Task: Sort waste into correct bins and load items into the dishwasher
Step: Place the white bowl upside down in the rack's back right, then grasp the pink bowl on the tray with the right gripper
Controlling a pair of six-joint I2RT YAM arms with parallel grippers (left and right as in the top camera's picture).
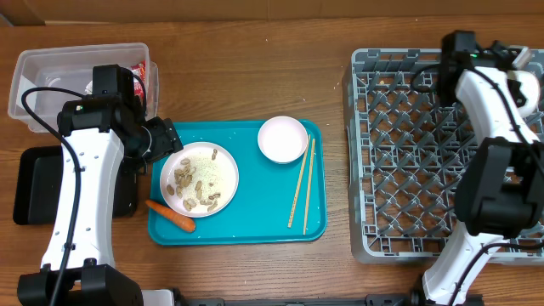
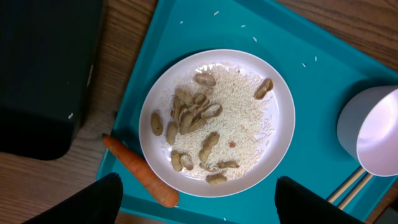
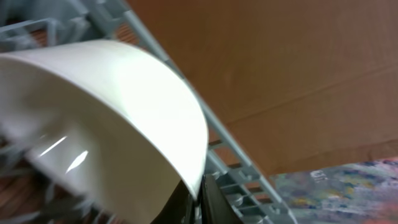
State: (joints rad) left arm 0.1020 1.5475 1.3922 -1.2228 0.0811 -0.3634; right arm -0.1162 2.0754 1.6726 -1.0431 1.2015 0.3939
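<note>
A white plate (image 1: pixel 200 178) of rice and peanut shells (image 2: pixel 199 115) sits on the teal tray, with an orange carrot (image 1: pixel 170 216) at the tray's front-left edge. My left gripper (image 1: pixel 161 136) is open and empty, hovering over the plate (image 2: pixel 217 121) and carrot (image 2: pixel 140 171). A small white bowl (image 1: pixel 283 138) and the chopsticks (image 1: pixel 302 183) lie on the tray's right side. My right gripper (image 3: pixel 200 198) is shut on the rim of a white bowl (image 3: pixel 106 124) over the grey dish rack's (image 1: pixel 425 153) far right corner. A red wrapper (image 1: pixel 143 75) lies in the clear tub (image 1: pixel 51 64).
The black tray (image 1: pixel 34 183) lies left of the teal tray (image 1: pixel 255 225), partly under my left arm. The rack's lattice and pegs (image 3: pixel 249 180) stand close beside the held bowl. Bare wooden table lies between the teal tray and the rack.
</note>
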